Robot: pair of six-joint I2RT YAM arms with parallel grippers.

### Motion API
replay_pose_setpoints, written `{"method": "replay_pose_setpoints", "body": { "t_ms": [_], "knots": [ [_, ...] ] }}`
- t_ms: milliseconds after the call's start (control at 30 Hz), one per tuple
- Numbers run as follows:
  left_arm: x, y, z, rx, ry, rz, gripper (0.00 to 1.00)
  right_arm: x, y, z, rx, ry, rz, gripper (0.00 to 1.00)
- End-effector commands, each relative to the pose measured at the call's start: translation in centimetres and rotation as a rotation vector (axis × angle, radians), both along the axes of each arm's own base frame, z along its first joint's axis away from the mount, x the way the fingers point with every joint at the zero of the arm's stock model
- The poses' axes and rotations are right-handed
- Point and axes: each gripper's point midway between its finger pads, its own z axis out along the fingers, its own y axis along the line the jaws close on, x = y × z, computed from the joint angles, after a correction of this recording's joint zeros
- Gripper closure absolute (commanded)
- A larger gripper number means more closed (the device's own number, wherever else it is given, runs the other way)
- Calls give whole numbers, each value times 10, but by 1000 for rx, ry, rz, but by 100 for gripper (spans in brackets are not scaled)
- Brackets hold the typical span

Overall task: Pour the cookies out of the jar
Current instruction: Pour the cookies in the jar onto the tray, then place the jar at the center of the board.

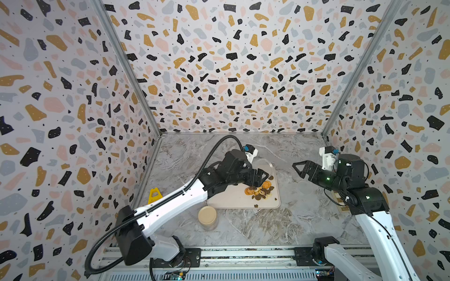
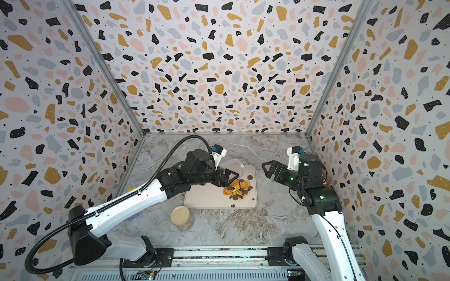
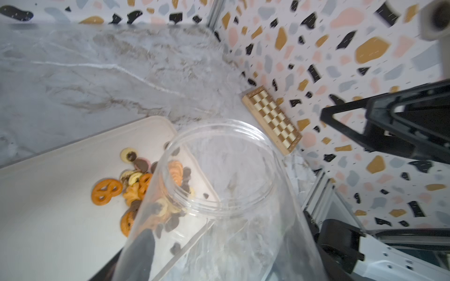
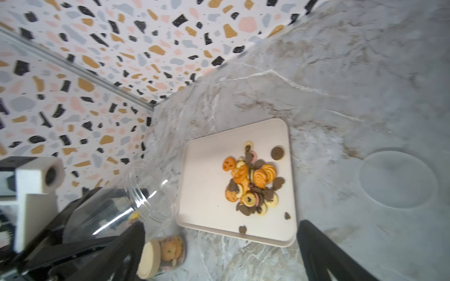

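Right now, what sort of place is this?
Likely a staged robot test booth, not a kitchen: terrazzo-print wall panels enclose a grey marble-look tabletop, with a metal mounting rail along its front.

In a top view the left arm reaches from the lower left toward the centre with its wrist rolled over. The left gripper is clamped on a clear jar that is tipped on its side. The right arm stands at the lower right, bent at the elbow and pointing leftward. The right gripper hangs at centre right with its jaws spread wide, holding nothing.
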Motion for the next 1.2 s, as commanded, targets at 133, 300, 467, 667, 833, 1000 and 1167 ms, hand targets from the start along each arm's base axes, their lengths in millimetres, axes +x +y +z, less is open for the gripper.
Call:
{"method": "replay_pose_setpoints", "body": {
  "t_ms": [133,300,467,667,833,1000,1167],
  "knots": [
    [-27,1,85,-517,-210,-116,100,-21,47,80,314,-103,275,1],
    [-37,10,101,-648,-267,-140,100,-32,58,90,405,-42,327,1],
    [-42,13,109,-729,-289,-161,100,-42,79,70,391,67,320,1],
    [-46,7,109,-758,-270,-207,100,-53,108,79,425,48,386,1],
    [-49,6,108,-776,-268,-230,100,-50,116,81,444,59,403,1],
    [-50,3,107,-795,-263,-245,100,-43,120,73,436,71,383,1],
    [-50,1,105,-803,-253,-259,100,-36,126,65,428,89,371,1]
  ]
}}
